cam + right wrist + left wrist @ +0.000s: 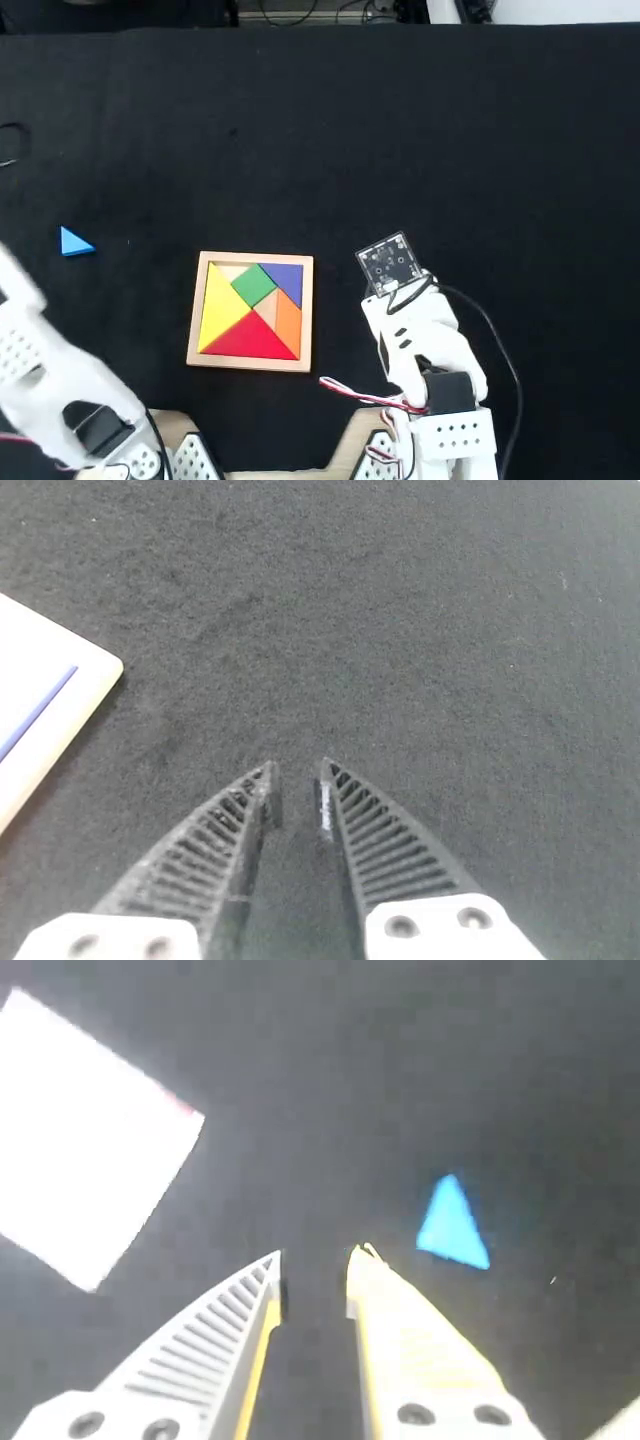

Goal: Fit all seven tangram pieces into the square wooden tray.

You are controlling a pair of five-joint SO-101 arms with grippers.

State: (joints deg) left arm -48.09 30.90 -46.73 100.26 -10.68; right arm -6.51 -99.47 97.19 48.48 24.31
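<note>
Lab-style test bench: black felt tabletop (400, 130), loose cables (350, 12) along far edge, wooden mounting board (172, 422) at near edge

The black counter (400, 150) is carrying the square wooden tray (250, 365), with a blue triangle (74, 242) lying well apart from it.

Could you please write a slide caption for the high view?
Square wooden tray holding coloured tangram pieces, with one blue triangle lying apart on the black table.
</note>
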